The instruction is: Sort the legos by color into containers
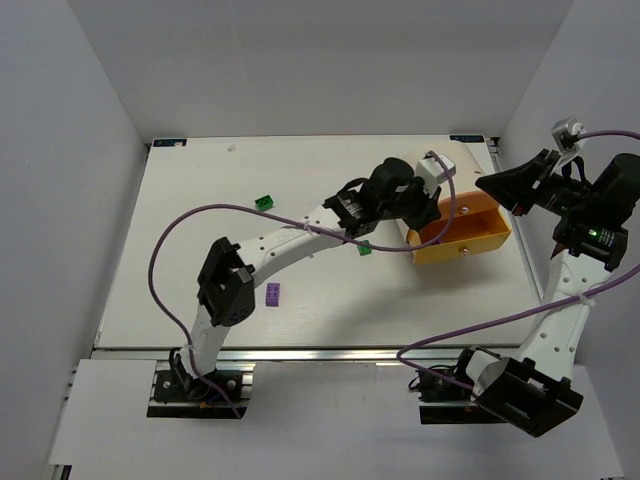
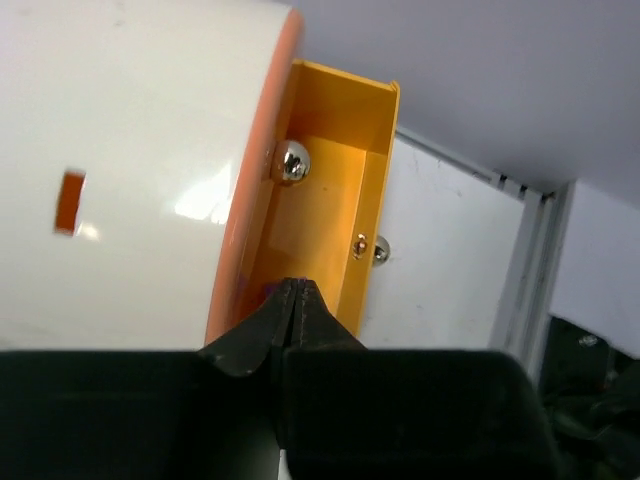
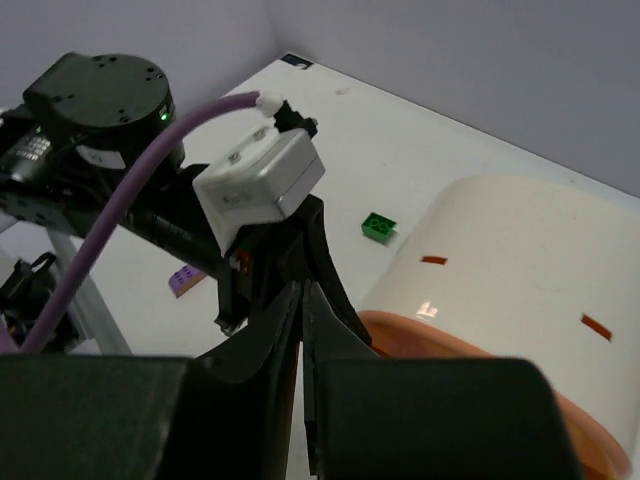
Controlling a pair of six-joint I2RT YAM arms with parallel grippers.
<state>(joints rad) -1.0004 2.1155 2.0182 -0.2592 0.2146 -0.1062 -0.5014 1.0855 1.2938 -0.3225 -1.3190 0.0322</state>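
Note:
A yellow-orange open tray (image 1: 470, 235) lies at the table's right, joined to a cream-white tub with an orange face (image 2: 130, 170), which also shows in the right wrist view (image 3: 520, 260). My left gripper (image 1: 427, 213) is over the tray's left end, its jaws shut tip to tip (image 2: 295, 287); a faint purple tint shows beside the tips, but I cannot tell what it is. My right gripper (image 1: 487, 185) is raised above the tray's right end, shut and empty (image 3: 304, 287). Two green legos (image 1: 265, 202) (image 1: 365, 248) and a purple lego (image 1: 273, 294) lie on the table.
The left arm's cable (image 1: 180, 230) loops over the table's left half. The right arm's cable (image 1: 500, 325) hangs across the front right edge. White walls close the table in on three sides.

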